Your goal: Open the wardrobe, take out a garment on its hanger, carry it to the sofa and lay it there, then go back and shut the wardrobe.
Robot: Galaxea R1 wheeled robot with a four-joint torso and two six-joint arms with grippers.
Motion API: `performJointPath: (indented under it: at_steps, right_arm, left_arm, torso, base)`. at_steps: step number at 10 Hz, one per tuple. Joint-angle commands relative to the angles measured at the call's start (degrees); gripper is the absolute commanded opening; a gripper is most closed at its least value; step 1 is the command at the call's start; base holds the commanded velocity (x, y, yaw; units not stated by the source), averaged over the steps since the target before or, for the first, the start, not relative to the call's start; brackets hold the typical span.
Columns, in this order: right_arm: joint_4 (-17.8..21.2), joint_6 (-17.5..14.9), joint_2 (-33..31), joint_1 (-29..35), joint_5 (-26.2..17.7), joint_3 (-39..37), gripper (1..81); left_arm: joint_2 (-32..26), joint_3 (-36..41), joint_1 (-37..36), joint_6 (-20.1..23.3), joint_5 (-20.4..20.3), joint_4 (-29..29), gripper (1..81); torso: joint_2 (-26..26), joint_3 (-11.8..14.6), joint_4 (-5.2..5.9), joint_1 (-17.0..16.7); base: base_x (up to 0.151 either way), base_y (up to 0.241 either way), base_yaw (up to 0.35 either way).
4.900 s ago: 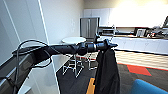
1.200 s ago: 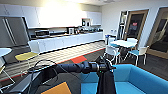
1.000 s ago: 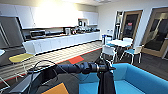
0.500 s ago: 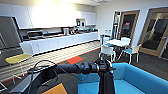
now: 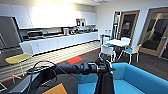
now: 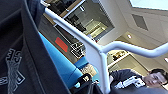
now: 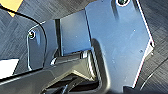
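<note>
Office kitchenette with white cabinets, small white table and chairs, dark carpet. Since a few seconds ago view has swung from fridge corner to blue sofa (image 5: 140,80), now just below the outstretched left gripper (image 5: 106,68): carry leg judged nearly done. Garment (image 5: 105,83) black, limp, hanging straight from gripper over sofa seat. Hanger (image 6: 100,53) pale, slim. Left fingers nearly closed, holding the garment; right fingers' closure cannot be told.

Sofa (image 5: 140,80) seat open right of the hanging garment (image 5: 105,83). Small table (image 5: 117,43) and chairs (image 5: 107,51) stand close behind sofa back; carpet beyond is free.
</note>
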Motion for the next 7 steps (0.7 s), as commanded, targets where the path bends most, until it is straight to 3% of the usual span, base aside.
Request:
performJointPath:
  at_steps: [1, 3, 7]
  right_arm:
    - [0.1, -0.22, 0.53, 2.42, -3.19, 0.35, 81.1]
    - [0.1, -0.22, 0.53, 2.42, -3.19, 0.18, 81.1]
    - [0.18, -0.22, 0.53, 2.25, -3.19, 0.09, 81.1]
  left_arm:
    - [0.32, 1.14, -9.09, 0.94, -1.7, 1.92, 1.0]
    - [0.32, 1.14, -8.3, 1.11, -1.7, 2.01, 1.0]
    - [0.23, 1.14, -7.24, 1.2, -1.7, 2.36, 1.0]
  torso:
    - [0.0, 0.0, 0.0, 0.0]
    - [0.0, 0.0, 0.0, 0.0]
    - [-0.07, 0.04, 0.0, -0.07]
  base:
    - [0.0, 0.0, 0.0]
    - [0.032, 0.0, 0.0]
    - [0.115, 0.0, 0.0]
